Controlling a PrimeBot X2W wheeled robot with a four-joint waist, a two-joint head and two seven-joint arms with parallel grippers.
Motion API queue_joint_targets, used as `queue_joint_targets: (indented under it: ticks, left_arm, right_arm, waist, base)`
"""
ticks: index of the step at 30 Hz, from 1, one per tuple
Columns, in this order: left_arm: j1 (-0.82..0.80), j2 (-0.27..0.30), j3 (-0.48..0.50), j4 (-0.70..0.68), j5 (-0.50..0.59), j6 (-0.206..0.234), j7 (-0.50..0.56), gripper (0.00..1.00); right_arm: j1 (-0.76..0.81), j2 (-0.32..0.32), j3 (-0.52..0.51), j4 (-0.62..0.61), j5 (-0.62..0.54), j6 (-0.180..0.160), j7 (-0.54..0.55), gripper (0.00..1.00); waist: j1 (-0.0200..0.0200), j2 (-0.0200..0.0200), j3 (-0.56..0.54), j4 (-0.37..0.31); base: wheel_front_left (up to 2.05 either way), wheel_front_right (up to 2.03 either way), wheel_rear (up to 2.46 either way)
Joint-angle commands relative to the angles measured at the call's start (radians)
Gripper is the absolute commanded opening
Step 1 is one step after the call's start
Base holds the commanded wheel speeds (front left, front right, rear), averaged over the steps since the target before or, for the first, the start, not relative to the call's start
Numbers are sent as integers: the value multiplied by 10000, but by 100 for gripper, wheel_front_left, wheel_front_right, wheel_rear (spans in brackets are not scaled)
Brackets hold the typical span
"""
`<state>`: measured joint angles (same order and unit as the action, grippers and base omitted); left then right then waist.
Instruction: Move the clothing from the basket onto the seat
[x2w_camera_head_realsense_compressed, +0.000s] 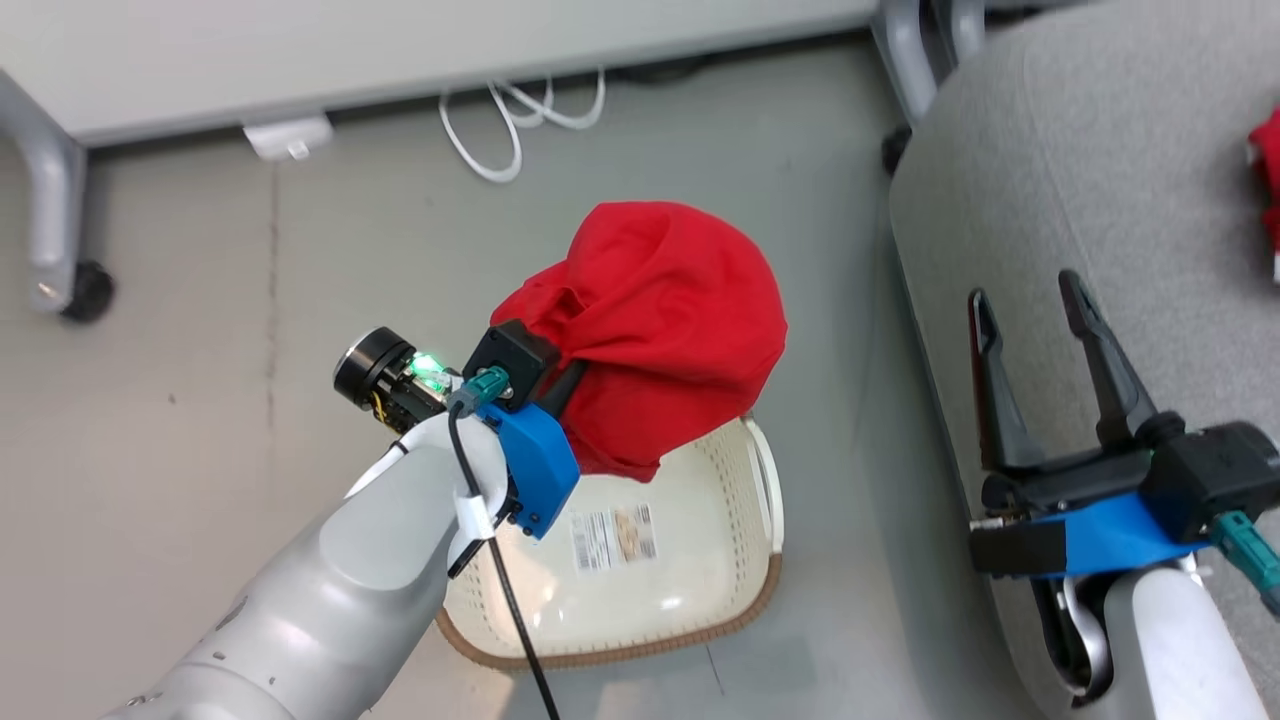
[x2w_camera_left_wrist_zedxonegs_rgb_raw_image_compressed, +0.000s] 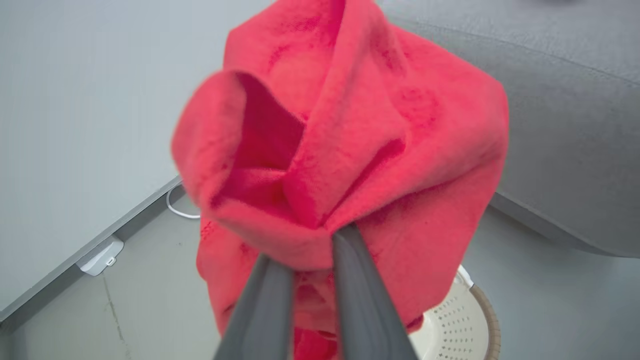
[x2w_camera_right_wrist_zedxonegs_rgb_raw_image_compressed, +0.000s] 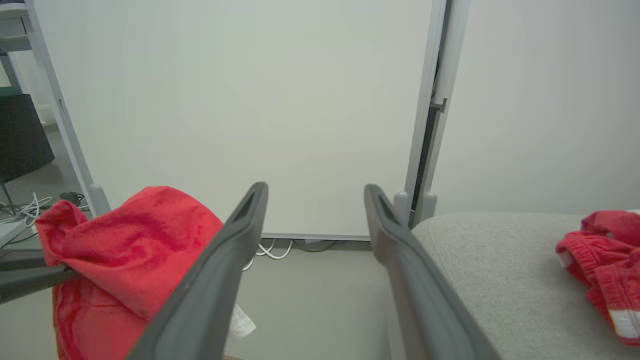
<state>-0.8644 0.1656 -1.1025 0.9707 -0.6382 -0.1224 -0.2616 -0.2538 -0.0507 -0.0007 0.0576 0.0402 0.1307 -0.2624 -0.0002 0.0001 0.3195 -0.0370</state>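
My left gripper (x2w_camera_left_wrist_zedxonegs_rgb_raw_image_compressed: 320, 237) is shut on a bunched plain red piece of clothing (x2w_camera_left_wrist_zedxonegs_rgb_raw_image_compressed: 350, 125), which hangs above the basket (x2w_camera_head_realsense_compressed: 600, 655). In the head view the cloth (x2w_camera_head_realsense_compressed: 660, 320) drapes over the fingers and hides their tips. The cream basket shows a bare inside bottom with a barcode sticker (x2w_camera_head_realsense_compressed: 613, 535). The grey seat (x2w_camera_head_realsense_compressed: 1080, 180) lies to the right. Another red piece of clothing with white stripes (x2w_camera_right_wrist_zedxonegs_rgb_raw_image_compressed: 605, 265) rests on it at the far right. My right gripper (x2w_camera_head_realsense_compressed: 1030, 300) hovers open over the seat's left edge, holding nothing.
A white cable (x2w_camera_head_realsense_compressed: 520, 115) and a white power block (x2w_camera_head_realsense_compressed: 288, 138) lie on the grey floor by the back panel. A metal leg with a black caster (x2w_camera_head_realsense_compressed: 85, 290) stands at the left. Another leg (x2w_camera_head_realsense_compressed: 905, 60) rises beside the seat's far corner.
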Motion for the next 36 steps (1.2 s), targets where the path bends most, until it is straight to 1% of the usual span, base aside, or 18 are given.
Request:
queue_joint_targets:
  ticks: [1, 9, 11, 18, 26, 32, 36]
  left_arm:
    - [133, 72, 182, -212, 140, 109, -48, 0]
    - [896, 387, 1403, -1861, 611, 324, -47, 0]
    - [1010, 443, 1578, -2288, 853, 430, -48, 0]
    - [1506, 541, 2143, -3690, 1175, 597, -47, 0]
    - [1774, 771, 2265, -4912, 1377, 784, -47, 0]
    - [1836, 962, 2235, -5403, 1351, 893, 100, 0]
    - [1875, 1035, 2207, -5583, 1312, 959, 178, 0]
  right_arm:
    - [210, 6, -15, 48, 76, 1, -38, 100]
    - [966, 6, -69, 226, 340, 1, -38, 100]
    - [1139, 7, -96, 248, 362, 1, -38, 100]
    - [1595, 7, -140, 326, 529, 1, -38, 100]
    - [1871, 6, 16, 396, 713, 1, -38, 100]
    - [1884, 6, 125, 381, 763, 1, -38, 100]
    - [1839, 7, 441, 345, 824, 1, -38, 100]
  waist:
    - [2, -1, -632, 248]
    - [2, -1, -1605, 490]
    - [2, -1, -1788, 559]
    - [2, -1, -2278, 767]
    - [2, -1, -2477, 950]
    - [2, -1, -2474, 1000]
    - [2, -1, -2469, 1012]
  base:
    - [0, 0, 0]
    - [0, 0, 0]
    - [0, 0, 0]
    - [0, 0, 0]
    - [0, 0, 0]
    - [0, 0, 0]
    - [0, 0, 0]
